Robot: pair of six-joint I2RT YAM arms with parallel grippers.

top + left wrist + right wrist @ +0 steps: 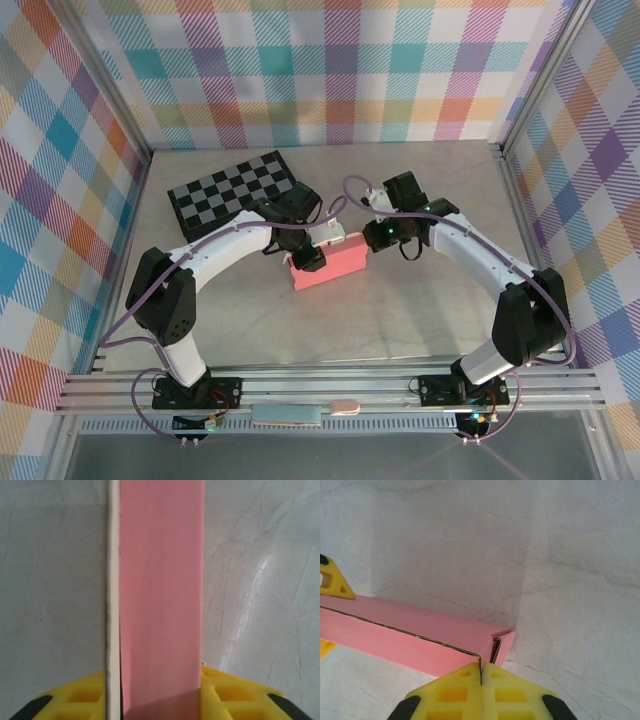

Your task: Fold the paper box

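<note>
The paper box [335, 262] was found lying on its side near the middle of the tabletop [420, 320], already formed into a long pink sleeve. It was gripped across its width by the left tool [156, 692], whose fingers were set against both long sides with no gap to be seen. The right tool [481, 672] was shut tight on a thin cardboard edge, its joined tips pressed at the box's near end corner. There a small end flap [504, 644] was seen standing ajar, so the closing of that end was judged to be the step in hand. A push on the flap into the opening was judged to be needed next, with the sleeve kept steady. The tabletop was pale grey and marbled, a checkered board [232, 190] lay behind the box, and plaid walls [330, 70] enclosed the space.
</note>
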